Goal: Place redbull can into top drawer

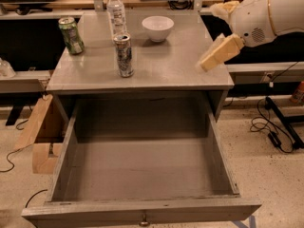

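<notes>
Gripper (pixel 216 56) hovers over the right edge of the table (pixel 171 75), well apart from everything, and it's spread fully open. Scanning from the left: the green can (pixel 70 34) sits at the left edge, safe enough. Then the clear bottle (pixel 116 14) stands just behind the redbull can (pixel 124 55), and that's the danger: a reach driven too deep could topple the bottle, or a glancing touch could tip the slim, tall can itself. The white bowl (pixel 157 28) lies near the approach line and could get clipped. Below, the top drawer (pixel 142 172) gapes open, ready.
</notes>
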Controlling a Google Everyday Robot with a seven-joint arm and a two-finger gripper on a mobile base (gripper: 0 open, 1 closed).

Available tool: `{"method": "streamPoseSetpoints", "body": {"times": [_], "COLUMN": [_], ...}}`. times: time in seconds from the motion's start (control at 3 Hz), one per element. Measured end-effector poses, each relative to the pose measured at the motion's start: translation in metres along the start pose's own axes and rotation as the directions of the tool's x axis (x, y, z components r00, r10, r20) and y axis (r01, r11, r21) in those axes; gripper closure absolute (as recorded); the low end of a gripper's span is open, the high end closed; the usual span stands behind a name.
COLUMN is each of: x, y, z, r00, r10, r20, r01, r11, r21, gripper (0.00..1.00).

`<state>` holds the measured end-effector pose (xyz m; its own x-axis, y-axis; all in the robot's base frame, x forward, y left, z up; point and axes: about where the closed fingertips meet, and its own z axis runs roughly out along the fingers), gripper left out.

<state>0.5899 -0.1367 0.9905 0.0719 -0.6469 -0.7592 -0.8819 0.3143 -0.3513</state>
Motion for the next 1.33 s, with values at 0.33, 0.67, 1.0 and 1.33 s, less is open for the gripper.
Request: {"method": "streamPoseSetpoints", "body": {"times": [0.33, 0.67, 1.0, 1.33], "x": [-0.018, -0.037, -0.034, -0.04], "y": [-0.025, -0.021, -0.022, -0.029], "z": [0.037, 0.052, 0.051, 0.086], "r00": [0.958, 0.926, 0.932, 0.915], "r10": [0.048, 0.079, 0.074, 0.102], "r20": [0.282, 0.369, 0.355, 0.39], "r01": [-0.056, -0.079, -0.075, -0.088], "r11": [0.9981, 0.9967, 0.9971, 0.9947], "r21": [0.023, -0.015, -0.01, -0.053], "gripper": [0.0, 0.0, 0.0, 0.0]}}
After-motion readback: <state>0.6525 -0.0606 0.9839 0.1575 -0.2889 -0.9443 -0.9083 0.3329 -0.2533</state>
